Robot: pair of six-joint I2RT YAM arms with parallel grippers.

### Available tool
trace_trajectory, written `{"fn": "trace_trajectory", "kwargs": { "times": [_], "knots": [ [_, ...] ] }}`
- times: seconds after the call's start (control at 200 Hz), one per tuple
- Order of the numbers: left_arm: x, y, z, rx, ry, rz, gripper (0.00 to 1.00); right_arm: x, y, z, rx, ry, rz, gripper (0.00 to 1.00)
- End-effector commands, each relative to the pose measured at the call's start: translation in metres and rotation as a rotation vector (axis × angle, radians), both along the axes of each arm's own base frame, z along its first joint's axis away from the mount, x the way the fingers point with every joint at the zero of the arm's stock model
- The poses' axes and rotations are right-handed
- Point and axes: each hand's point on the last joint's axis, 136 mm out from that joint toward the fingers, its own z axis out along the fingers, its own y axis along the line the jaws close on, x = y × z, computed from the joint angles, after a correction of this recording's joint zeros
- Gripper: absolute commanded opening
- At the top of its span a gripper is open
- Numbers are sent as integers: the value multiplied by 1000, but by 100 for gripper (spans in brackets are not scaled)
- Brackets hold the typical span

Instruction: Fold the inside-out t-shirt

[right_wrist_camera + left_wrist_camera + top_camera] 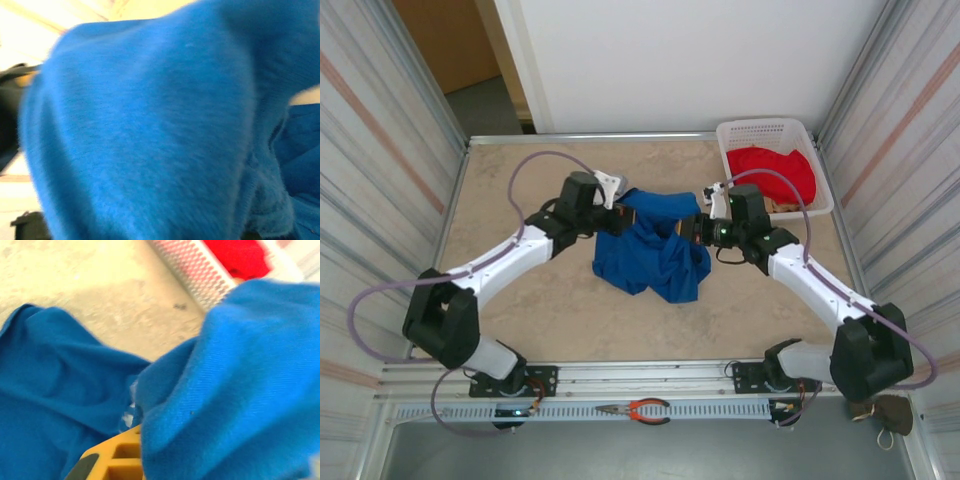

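The left claw [618, 208] and right claw [701, 228] each clamp an edge of the inside-out t-shirt [655, 258], which sags bunched between and below them onto the desk [570, 320], presumably for spreading flat.

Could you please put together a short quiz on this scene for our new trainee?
1. True or false: the red garment lies in the white basket.
2. What are the left gripper and right gripper shut on? A the blue t-shirt; B the red garment; C the basket.
3. Which tool lies on the front rail?
Key: 1 true; 2 A; 3 the pliers.
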Motion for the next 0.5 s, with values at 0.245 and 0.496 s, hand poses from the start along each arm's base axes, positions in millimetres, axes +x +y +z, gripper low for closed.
{"fn": "trace_trajectory", "kwargs": {
  "times": [0.245,0.496],
  "knots": [
    [-46,-6,65,-337,45,-231,0,30,8,-24,-6,49,-59,32],
    [-45,-5,62,-347,56,-231,0,-27,9,19,-108,-69,-49,34]
  ]
}}
